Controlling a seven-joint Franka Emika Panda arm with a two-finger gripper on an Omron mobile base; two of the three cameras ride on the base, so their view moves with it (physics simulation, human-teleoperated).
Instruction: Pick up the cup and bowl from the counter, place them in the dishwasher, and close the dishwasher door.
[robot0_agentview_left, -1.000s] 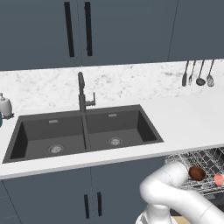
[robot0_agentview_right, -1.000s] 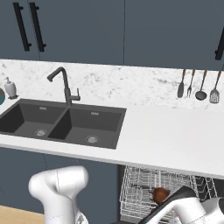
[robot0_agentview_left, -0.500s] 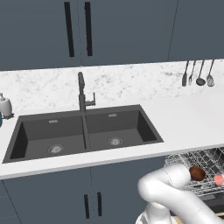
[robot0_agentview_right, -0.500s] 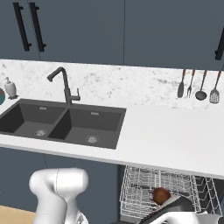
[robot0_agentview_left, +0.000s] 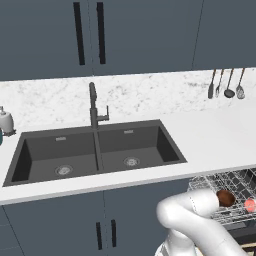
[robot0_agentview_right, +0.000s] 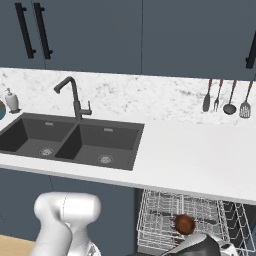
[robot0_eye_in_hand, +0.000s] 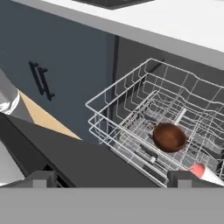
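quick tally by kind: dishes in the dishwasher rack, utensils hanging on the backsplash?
Bowl in rack: 1
Cup in rack: 1
Hanging utensils: 4
Total: 6

The robot arm (robot0_agentview_left: 192, 220) is glossy white, made of thick rounded tube segments with smooth curved elbows. In the right base view, a bulky white joint (robot0_agentview_right: 67, 212) sits at 7 o'clock, and a dark grey cap-like part (robot0_agentview_right: 197, 245) is at 5 o'clock.
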